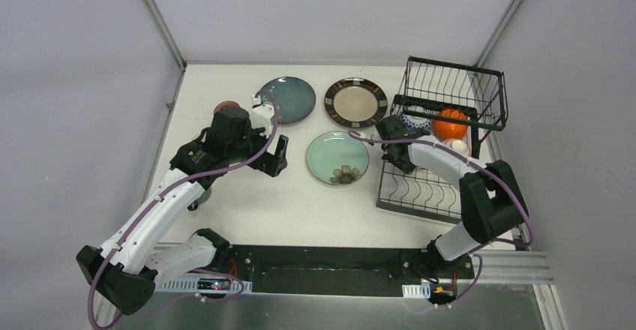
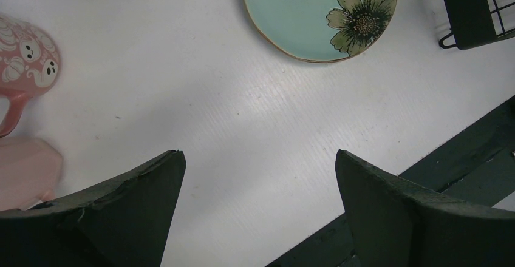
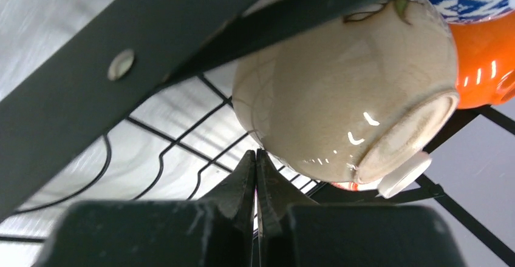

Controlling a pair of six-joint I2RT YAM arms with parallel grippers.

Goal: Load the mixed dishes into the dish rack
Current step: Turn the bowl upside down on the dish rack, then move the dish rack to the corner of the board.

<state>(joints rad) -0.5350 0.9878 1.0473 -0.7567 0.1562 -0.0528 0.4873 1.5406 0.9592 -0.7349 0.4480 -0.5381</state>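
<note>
While over white table [image 2: 243,121], left gripper [image 2: 259,155]: wide, empty.
Right gripper [image 3: 255,153]: pinched together, empty, beside glossy cream bowl [image 3: 328,85] in black wire dish rack [image 1: 450,82].
Mint-green flower plate [image 1: 337,157]: on table, outside rack.

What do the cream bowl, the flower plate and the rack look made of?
Cream bowl: probably glazed ceramic; glossy highlights on the body and a duller, bare-looking foot ring.
Flower plate: likely glazed stoneware; satin mint surface, brownish rim, painted flower.
Rack: metal wire and flat bar with a matte black coating; a silver rivet shows in the bar.
</note>
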